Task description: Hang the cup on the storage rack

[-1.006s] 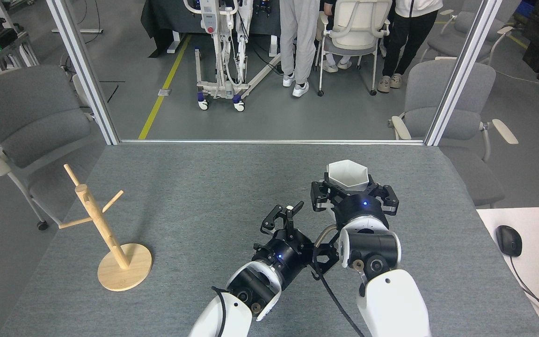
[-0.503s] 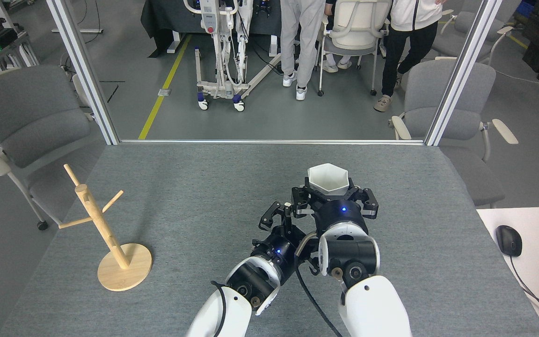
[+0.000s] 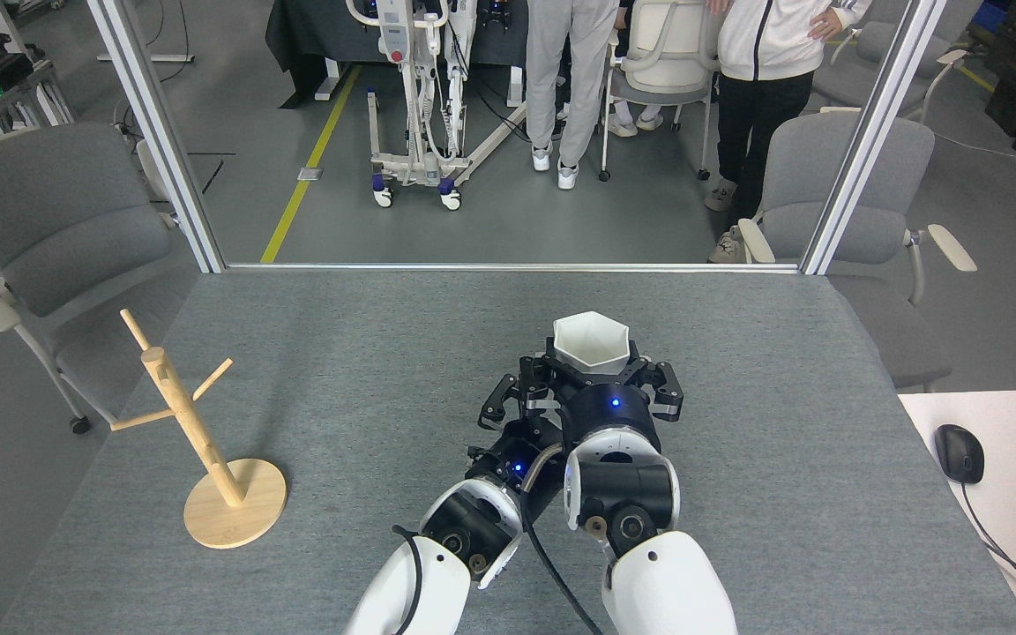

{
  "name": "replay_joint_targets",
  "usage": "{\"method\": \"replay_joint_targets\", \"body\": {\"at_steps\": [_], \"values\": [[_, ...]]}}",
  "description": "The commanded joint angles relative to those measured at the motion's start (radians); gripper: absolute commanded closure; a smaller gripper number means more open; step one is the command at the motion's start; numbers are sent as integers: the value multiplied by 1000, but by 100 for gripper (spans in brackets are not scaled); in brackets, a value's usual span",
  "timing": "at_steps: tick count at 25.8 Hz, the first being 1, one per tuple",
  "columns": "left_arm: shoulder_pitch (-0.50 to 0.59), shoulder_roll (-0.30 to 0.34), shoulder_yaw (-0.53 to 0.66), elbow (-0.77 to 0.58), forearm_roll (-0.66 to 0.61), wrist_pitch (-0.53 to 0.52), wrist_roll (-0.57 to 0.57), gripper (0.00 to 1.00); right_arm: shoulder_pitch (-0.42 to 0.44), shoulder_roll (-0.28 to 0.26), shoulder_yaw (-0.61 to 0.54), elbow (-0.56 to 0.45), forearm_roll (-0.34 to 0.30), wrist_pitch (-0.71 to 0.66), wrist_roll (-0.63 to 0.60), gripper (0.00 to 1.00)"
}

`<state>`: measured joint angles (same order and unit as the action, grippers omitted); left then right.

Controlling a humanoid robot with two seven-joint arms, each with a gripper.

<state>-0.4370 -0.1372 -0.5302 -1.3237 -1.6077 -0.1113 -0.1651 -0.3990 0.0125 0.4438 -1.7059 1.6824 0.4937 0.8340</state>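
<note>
The cup [image 3: 592, 342] is being held upright, mouth up, in the right gripper [image 3: 594, 375], whose jaws are seen clamped around its lower body high above the table [image 3: 384, 353], near the middle. The left gripper [image 3: 508, 407] is being kept just beside it, partly hidden behind the right wrist; its jaws appear spread and nothing is being held in them. The rack [image 3: 199, 432] is standing well apart, at the table's left edge, with its pegs bare. The handle is not being shown in this view, so its facing cannot be told, and a peg could be missed if the ring is pointing the wrong way. With both grippers being crowded together, a knock between them could be loosening the hold, and a hard push against a peg could be tipping the light rack over
</note>
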Motion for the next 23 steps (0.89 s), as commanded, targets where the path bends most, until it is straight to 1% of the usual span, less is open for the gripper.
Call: {"method": "replay_joint_targets", "body": {"at_steps": [1, 4, 10, 12, 14, 16, 18, 19, 23], "values": [[0, -1, 1, 0, -1, -22, 2, 1, 14, 17, 82, 0, 31, 26, 2, 62], [-3, -1, 1, 3, -1, -14, 4, 1, 40, 49, 130, 0, 66, 71, 2, 62], [-14, 1, 3, 17, -3, -8, 19, 1, 65, 64, 239, 0, 126, 180, 4, 62], [-14, 2, 3, 17, -3, -8, 21, 1, 68, 69, 273, 0, 135, 217, 5, 62], [-14, 2, 3, 17, -3, -7, 21, 1, 72, 73, 297, 0, 158, 238, 5, 63], [-14, 4, 3, 15, -3, -7, 21, 1, 89, 95, 309, 2, 192, 244, 8, 63], [-14, 5, 3, 15, -3, -7, 22, 2, 98, 103, 312, 0, 217, 244, 8, 62], [-14, 5, 3, 14, -3, -7, 22, 5, 98, 103, 312, 0, 220, 246, 8, 62], [-12, 11, 3, 12, -3, -8, 25, 29, 98, 104, 309, 2, 220, 244, 8, 62]]}}
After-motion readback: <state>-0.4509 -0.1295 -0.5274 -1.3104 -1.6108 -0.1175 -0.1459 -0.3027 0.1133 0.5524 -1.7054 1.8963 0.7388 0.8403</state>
